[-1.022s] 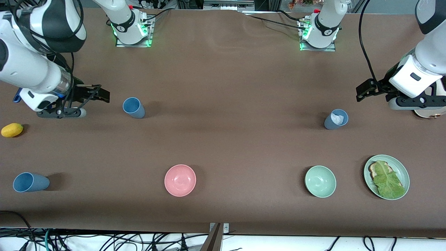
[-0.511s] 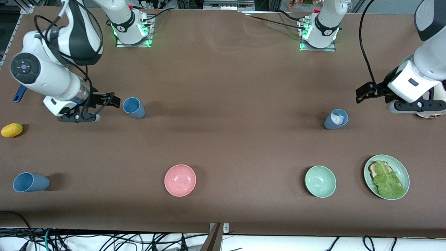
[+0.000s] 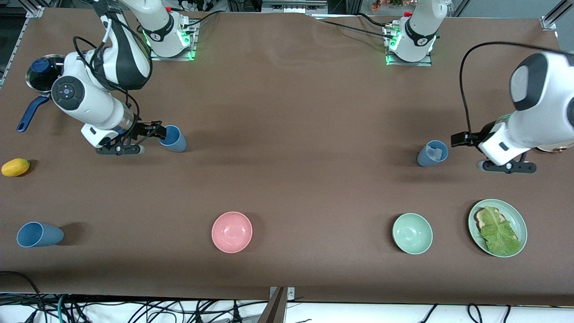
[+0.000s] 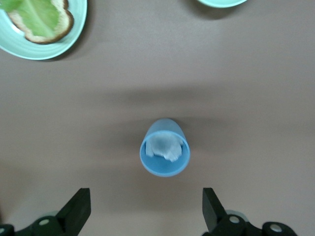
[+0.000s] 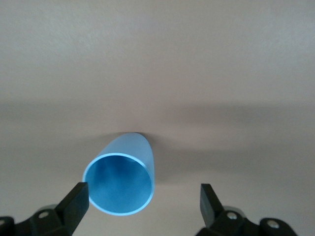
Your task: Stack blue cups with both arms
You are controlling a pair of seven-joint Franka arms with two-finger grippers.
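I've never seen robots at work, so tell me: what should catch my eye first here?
Two white arms each reach for a blue cup. The right tool is open, its fingers still above and short of an empty cup near the right arm's end of the table. The left tool is open beside a cup with crumpled white stuff in it, toward the left arm's end. A third cup stands apart, nearer the camera, in line with a pink bowl.

light: bright, even, overhead | shadows: soft, beside cups and bowls | blur: slight softness in wrist views
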